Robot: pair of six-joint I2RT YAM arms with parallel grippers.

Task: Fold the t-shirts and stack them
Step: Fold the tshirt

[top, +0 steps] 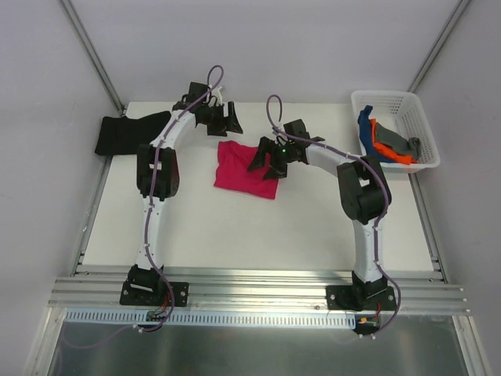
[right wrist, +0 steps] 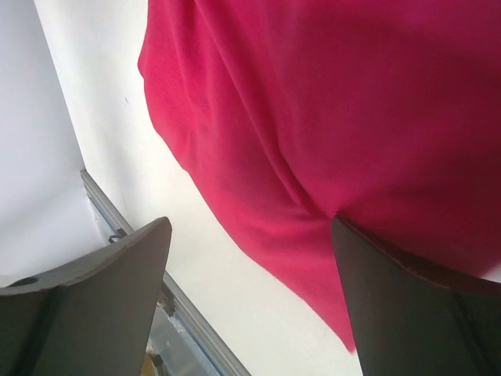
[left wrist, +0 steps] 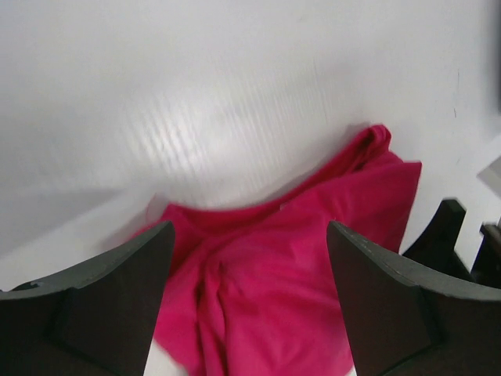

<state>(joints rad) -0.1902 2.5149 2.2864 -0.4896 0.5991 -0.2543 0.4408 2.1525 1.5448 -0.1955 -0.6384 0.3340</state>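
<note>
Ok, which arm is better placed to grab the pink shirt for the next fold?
Right, probably. The right gripper hangs open directly over the pink shirt at its right edge, while the left gripper, also open, sits beyond its far edge, off the cloth.

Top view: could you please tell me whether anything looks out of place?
The black t-shirt lies at the far left corner of the table, partly hanging over its edge. The pink t-shirt mid-table is rumpled, its edges askew.
</note>
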